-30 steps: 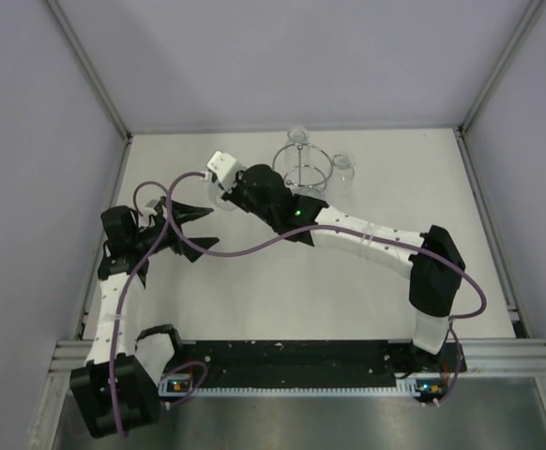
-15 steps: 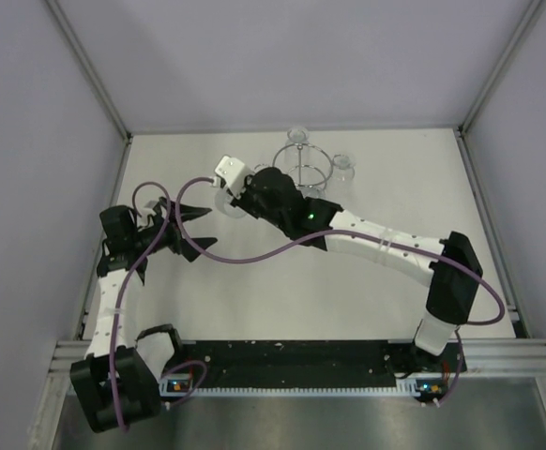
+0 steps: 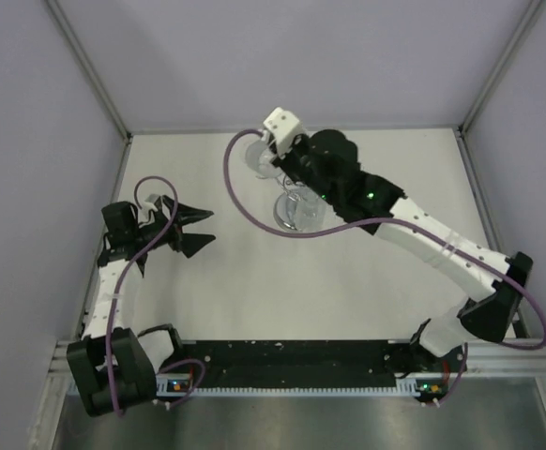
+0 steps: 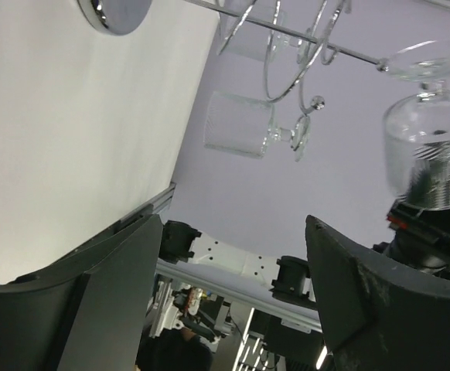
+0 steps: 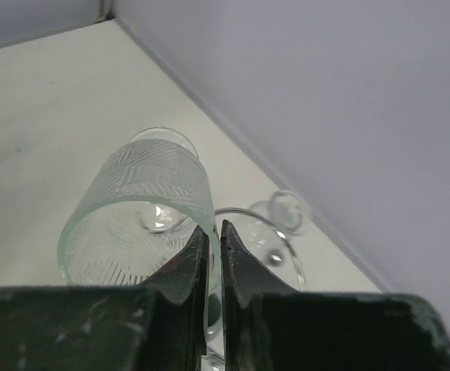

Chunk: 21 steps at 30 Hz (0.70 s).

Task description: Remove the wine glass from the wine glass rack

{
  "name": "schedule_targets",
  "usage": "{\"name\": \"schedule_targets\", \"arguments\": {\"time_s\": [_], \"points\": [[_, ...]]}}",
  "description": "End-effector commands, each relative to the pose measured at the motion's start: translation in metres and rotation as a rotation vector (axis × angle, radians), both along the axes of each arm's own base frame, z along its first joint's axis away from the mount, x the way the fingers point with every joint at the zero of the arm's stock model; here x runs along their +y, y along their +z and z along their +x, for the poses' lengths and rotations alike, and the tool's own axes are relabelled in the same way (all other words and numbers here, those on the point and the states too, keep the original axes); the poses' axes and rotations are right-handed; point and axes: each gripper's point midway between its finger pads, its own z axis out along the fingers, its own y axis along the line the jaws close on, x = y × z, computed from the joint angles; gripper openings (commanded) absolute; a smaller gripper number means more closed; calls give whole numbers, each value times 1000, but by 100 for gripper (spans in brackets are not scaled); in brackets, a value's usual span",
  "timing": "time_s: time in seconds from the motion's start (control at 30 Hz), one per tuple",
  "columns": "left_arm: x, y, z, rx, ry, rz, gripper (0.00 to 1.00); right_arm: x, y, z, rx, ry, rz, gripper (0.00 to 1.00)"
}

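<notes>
While pinching the clear patterned wine glass (image 5: 144,209) by its bowl wall in the right gripper (image 5: 215,232), holds it beside the shiny chrome wire rack (image 4: 115,14), foot by an arm tip, probably to slide out sideways. Cannot tell whether free. Holds left gripper (image 3: 205,227) spread wide, well aside.

White tubular links joined by bulky black joint housings made up the left arm (image 3: 112,295) at the lower left of the overhead frame and the right arm (image 3: 423,239) across its right half. A looping purple cable (image 3: 228,173) trailed along each, and small dark fastener dots (image 3: 447,248) marked the white links. A green light (image 3: 371,196) glowed on one black housing below a white boxy block (image 3: 280,123) at upper centre. The left gripper (image 3: 212,227) had broad matte black wedge fingers (image 4: 109,301), and the right gripper (image 5: 213,229) had dark, scuffed ones.
</notes>
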Motion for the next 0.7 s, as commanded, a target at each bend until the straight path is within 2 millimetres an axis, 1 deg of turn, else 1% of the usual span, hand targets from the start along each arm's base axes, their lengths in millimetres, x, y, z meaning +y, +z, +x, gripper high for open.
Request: {"name": "schedule_targets", "arguments": {"time_s": [0.0,0.03,0.07,0.1,0.13,0.17,0.27,0.33,0.43,0.5,0.53,0.6,0.67], "points": [[10,-11,14,-106,-21,159,79,-122,122,15,-198,-228,177,0],[13,-15,18,-116,-24,193,79,-148,125,22,-203,-292,175,0],[15,-16,23,-136,-29,224,78,-178,128,28,-203,-364,179,0],[18,-19,28,-152,-35,264,78,-209,125,35,-191,-442,177,0],[21,-22,32,-163,-42,294,78,-236,124,38,-183,-510,178,0],[23,-23,37,-211,-65,341,77,-266,121,40,-165,-585,178,0],[31,-31,50,-273,-93,447,77,-337,101,38,-86,-765,153,0],[36,-34,57,-360,-119,541,77,-366,75,34,2,-833,113,0],[43,-38,65,-517,-153,694,77,-388,22,29,172,-885,24,0],[45,-32,68,-668,-167,778,77,-387,-16,27,279,-859,-46,0],[43,-27,68,-763,-173,811,77,-387,-37,27,338,-853,-83,0],[38,-11,65,-959,-180,888,77,-386,-70,32,435,-841,-123,0],[29,5,61,-1145,-207,969,78,-384,-92,37,505,-825,-125,0]]}}
